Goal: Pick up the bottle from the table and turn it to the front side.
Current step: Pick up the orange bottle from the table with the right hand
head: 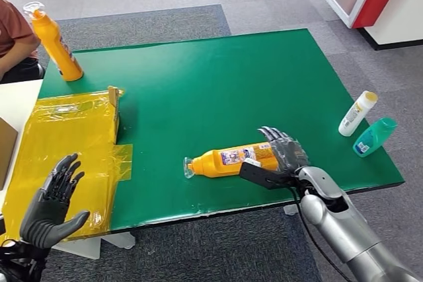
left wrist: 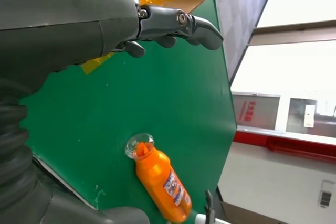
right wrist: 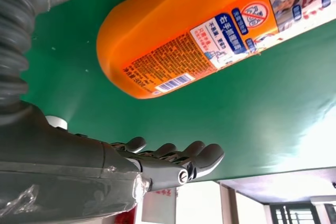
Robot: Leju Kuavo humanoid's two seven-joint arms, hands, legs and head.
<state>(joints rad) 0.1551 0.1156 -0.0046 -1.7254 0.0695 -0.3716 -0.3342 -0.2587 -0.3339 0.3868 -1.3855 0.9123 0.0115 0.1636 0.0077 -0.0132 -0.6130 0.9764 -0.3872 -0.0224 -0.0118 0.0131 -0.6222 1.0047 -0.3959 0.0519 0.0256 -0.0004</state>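
An orange bottle (head: 229,160) with a clear cap lies on its side on the green table (head: 225,77), cap pointing left, near the front edge. My right hand (head: 279,160) is at the bottle's base end, fingers spread behind it and thumb in front, holding nothing. In the right wrist view the bottle's label (right wrist: 190,30) faces the camera, and a strip of green separates it from the fingers (right wrist: 186,158). My left hand (head: 52,203) hovers open over the yellow wrapping at the lower left. The left wrist view shows the bottle (left wrist: 162,182) beyond the left hand (left wrist: 79,30).
A second orange bottle (head: 55,43) stands at the table's far left corner beside a seated person (head: 15,31). A yellow-wrapped box (head: 65,143) covers the left side. A white bottle (head: 357,113) and a teal bottle (head: 374,137) stand at the right edge.
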